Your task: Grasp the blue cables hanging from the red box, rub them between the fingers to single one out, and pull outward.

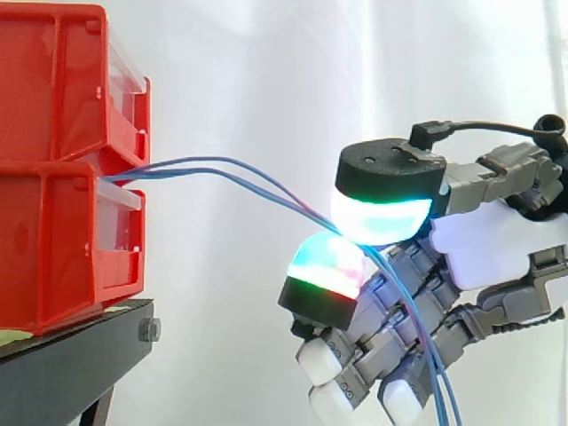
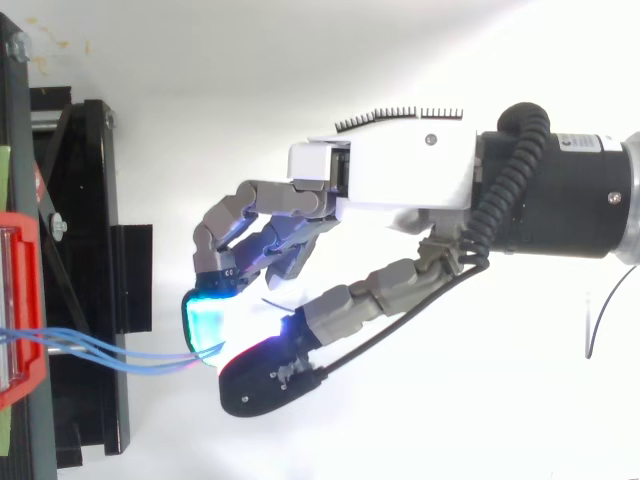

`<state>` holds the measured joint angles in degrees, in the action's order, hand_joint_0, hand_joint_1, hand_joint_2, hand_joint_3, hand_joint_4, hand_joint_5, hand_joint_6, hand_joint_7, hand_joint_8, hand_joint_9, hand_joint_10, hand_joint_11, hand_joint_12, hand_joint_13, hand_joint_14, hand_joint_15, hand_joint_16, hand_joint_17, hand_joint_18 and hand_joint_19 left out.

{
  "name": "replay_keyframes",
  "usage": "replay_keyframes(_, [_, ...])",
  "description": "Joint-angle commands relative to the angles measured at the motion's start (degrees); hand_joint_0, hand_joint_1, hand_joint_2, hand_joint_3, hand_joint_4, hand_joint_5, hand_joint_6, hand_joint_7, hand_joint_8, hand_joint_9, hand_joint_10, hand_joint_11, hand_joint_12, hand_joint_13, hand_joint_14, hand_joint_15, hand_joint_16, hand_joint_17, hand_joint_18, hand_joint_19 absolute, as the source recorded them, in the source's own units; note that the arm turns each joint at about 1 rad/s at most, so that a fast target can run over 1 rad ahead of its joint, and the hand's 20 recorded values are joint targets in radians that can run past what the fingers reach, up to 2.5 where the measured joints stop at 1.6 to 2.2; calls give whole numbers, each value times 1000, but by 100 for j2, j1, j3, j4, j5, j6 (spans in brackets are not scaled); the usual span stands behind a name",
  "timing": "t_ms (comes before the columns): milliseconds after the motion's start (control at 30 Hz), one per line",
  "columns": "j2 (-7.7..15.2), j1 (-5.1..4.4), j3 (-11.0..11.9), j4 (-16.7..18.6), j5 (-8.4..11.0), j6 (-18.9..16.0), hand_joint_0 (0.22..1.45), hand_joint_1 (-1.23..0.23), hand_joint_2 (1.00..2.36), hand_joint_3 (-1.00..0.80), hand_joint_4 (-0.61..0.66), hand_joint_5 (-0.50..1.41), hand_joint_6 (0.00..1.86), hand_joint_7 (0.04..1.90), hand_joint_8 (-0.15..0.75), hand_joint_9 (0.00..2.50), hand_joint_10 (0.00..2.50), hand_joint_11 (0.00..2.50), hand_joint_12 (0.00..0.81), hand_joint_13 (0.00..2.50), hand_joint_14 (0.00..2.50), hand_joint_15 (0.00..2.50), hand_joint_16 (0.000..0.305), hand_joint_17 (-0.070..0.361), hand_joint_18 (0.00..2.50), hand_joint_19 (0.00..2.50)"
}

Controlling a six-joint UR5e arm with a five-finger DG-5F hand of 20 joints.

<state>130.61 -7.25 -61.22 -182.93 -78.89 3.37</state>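
Lower bin point(image 1: 53, 253), perhaps with blue cables point(image 1: 195, 166)

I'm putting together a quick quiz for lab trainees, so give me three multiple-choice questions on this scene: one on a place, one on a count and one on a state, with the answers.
1. Where do the blue cables leave the red bins?
A) at the level where the two bins meet
B) out of the top of the upper bin
C) from the lower bin's underside

2. How many red bins are stacked?
A) one
B) two
C) four

3. What is the hand doing?
A) open, clear of the cables
B) shut on the cables
C) pressing flat on a bin

Answers:
1 A: the side view shows the cables emerging there.
2 B: one bin sits on another on the black stand.
3 B: two glowing pads pinch the cables, which hang down beyond them.
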Motion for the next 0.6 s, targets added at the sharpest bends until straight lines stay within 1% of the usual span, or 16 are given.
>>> replay_keyframes(0, [0, 4, -4, -23, -4, 5, 643, -872, 1019, -120, 146, -196, 877, 992, 251, 679, 8, 426, 350, 604, 7, 204, 46, 103, 665, 462])
replay_keyframes(133, [0, -4, -4, -23, -4, -3, 674, -933, 1019, -194, 160, -196, 886, 1004, 247, 674, 8, 427, 347, 606, 7, 196, 46, 102, 673, 441])
replay_keyframes(267, [0, -13, -4, -23, 5, 5, 712, -939, 1019, -227, 195, -193, 897, 1070, 248, 675, 10, 424, 345, 617, 7, 194, 44, 100, 688, 432])
replay_keyframes(333, [0, -13, -4, -23, -4, 5, 714, -938, 1018, -230, 199, -193, 898, 1069, 249, 678, 8, 417, 344, 618, 7, 194, 44, 100, 692, 431])
replay_keyframes(433, [0, -13, -4, -23, 5, 5, 691, -917, 1019, -218, 250, -190, 899, 1088, 247, 685, 10, 417, 343, 620, 7, 195, 44, 100, 695, 438])
replay_keyframes(500, [0, -13, 5, -23, 5, 5, 644, -881, 1018, -207, 307, -186, 898, 1174, 245, 694, 8, 426, 342, 616, 7, 199, 45, 101, 690, 462])
replay_keyframes(567, [0, -4, 13, -23, 5, 5, 618, -863, 1015, -248, 317, -183, 894, 1216, 245, 699, 10, 411, 342, 616, 7, 206, 45, 101, 684, 480])
